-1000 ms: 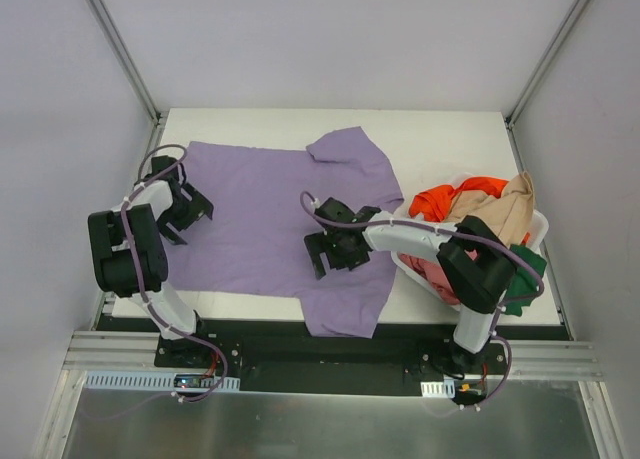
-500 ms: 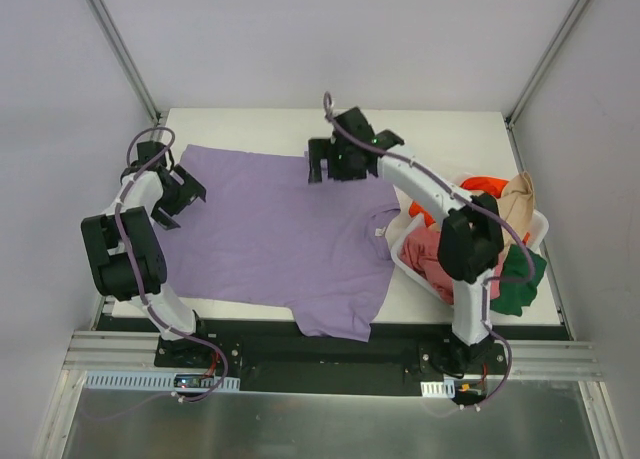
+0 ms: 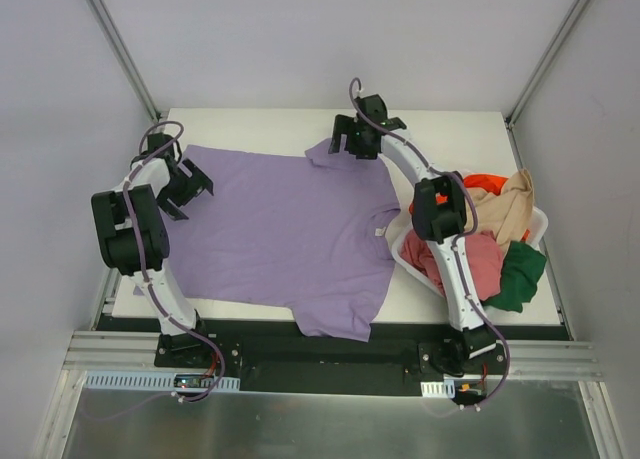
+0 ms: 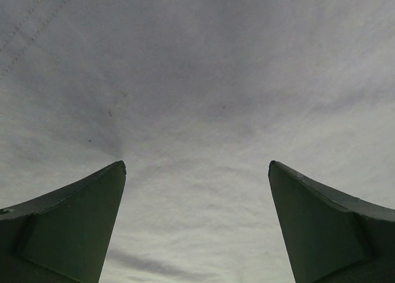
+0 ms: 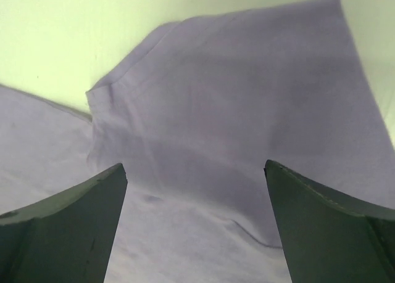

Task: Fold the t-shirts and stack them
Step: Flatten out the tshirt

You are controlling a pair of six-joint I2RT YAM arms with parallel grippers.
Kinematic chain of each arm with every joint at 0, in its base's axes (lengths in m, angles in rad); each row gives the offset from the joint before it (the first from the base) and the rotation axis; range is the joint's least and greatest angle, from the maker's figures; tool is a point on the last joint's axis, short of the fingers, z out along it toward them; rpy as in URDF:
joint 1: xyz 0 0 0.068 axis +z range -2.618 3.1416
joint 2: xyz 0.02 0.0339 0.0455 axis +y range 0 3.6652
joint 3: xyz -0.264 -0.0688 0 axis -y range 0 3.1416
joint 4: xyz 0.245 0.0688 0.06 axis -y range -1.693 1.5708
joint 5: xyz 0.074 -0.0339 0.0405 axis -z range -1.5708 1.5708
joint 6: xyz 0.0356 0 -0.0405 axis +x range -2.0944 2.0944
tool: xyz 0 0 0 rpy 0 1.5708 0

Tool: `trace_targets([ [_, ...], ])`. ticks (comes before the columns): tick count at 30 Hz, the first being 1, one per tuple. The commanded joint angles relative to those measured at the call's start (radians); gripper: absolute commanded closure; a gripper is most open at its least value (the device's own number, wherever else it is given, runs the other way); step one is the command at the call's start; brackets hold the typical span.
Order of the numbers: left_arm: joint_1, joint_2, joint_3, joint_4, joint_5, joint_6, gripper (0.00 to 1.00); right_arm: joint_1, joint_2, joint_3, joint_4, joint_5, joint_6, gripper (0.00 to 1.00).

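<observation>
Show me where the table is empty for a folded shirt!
Bare table shows at the far right corner, between the purple shirt and the basket, and in a thin strip along the far edge. That shirt covers the middle; the heaped basket crowds the right side.

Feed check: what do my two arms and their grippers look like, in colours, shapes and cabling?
The left arm and right arm have white links with bulky black joints, and a thin purple cable loops alongside each. The left gripper and right gripper are black. Up close, their fingers are dark greenish, tapering wedges.
</observation>
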Motion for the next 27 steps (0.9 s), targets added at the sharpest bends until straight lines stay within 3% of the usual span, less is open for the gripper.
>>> trace_targets([
  [1, -0.007, 0.017, 0.029, -0.014, -0.052, 0.027, 0.01, -0.032, 0.045, 0.025, -0.019, -0.031, 0.059, 0.04],
  [13, -0.005, 0.007, -0.002, -0.014, -0.068, 0.020, 0.01, -0.097, 0.033, 0.019, -0.098, 0.098, 0.091, 0.04],
  [20, -0.007, -0.003, 0.027, -0.014, 0.001, 0.039, 0.01, -0.131, 0.034, 0.126, -0.096, 0.067, 0.033, 0.04],
  [24, -0.009, -0.058, 0.024, -0.014, 0.023, 0.059, 0.01, -0.122, -0.081, 0.124, -0.085, -0.022, -0.083, 0.04],
  [27, -0.009, -0.133, -0.012, -0.014, 0.035, 0.062, 0.01, -0.077, -0.223, 0.029, -0.124, 0.018, -0.183, 0.04],
])
